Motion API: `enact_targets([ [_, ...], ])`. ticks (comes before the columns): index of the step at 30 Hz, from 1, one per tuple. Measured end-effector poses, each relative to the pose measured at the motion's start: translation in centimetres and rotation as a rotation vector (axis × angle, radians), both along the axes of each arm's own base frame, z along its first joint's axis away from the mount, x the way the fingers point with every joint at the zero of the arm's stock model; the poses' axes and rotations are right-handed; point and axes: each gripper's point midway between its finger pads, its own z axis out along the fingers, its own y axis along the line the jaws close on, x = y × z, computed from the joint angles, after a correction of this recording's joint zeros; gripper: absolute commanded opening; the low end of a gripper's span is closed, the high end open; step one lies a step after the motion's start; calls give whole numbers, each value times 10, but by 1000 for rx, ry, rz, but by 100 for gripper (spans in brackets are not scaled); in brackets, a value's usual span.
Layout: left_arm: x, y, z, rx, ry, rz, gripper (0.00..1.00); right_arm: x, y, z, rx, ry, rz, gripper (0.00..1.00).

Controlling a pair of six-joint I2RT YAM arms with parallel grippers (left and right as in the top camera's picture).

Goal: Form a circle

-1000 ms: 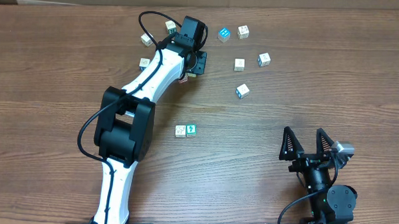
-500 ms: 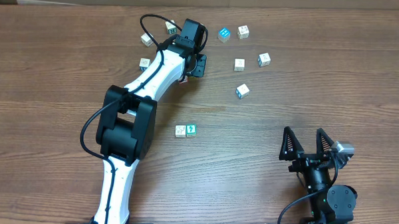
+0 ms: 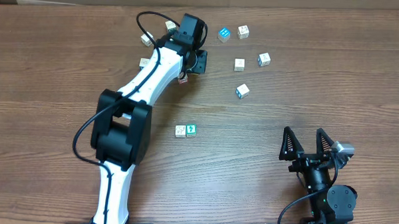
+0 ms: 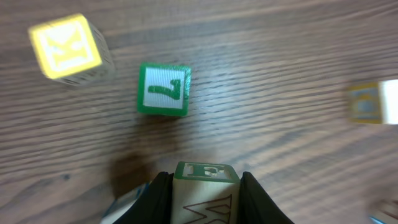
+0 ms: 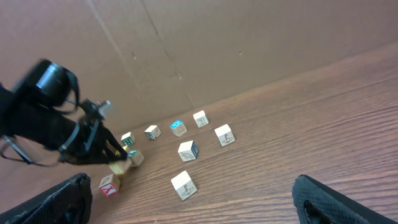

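Several small wooden letter blocks lie scattered at the back of the table, among them a blue one [image 3: 223,34], a white one [image 3: 240,63] and a pair [image 3: 186,130] nearer the middle. My left gripper [image 3: 197,63] is at the back among them, shut on a green-topped block [image 4: 205,198] that fills the gap between its black fingers [image 4: 160,196]. Just beyond it lie a green "7" block [image 4: 163,90] and a yellow "K" block [image 4: 65,48]. My right gripper [image 3: 306,139] rests at the front right, open and holding nothing, far from every block.
A red block [image 3: 184,78] sits beside the left arm's wrist. More blocks lie left of the arm [image 3: 146,39] and to the right [image 3: 242,91]. A brown cardboard wall [image 5: 205,50] stands along the table's back edge.
The left jaws have closed in onto the green-topped block, and the left arm's elbow has shifted slightly left. The right arm has not moved.
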Motion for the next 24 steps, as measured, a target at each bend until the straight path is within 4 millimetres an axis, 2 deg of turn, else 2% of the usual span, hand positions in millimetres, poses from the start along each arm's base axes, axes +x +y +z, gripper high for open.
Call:
enact_targets([
  [4,3,-2,32,-27,-56,2,22,0,0,0,0,0,0,100],
  [6,4,-1,40,-31,-67,9,22,0,0,0,0,0,0,100],
  [11,-1,9,39,-3,-41,52,23,0,0,0,0,0,0,100],
  [20,10,55,37,32,-38,192,26,0,0,0,0,0,0,100],
  [24,13,71,36,37,-31,223,30,0,0,0,0,0,0,100],
])
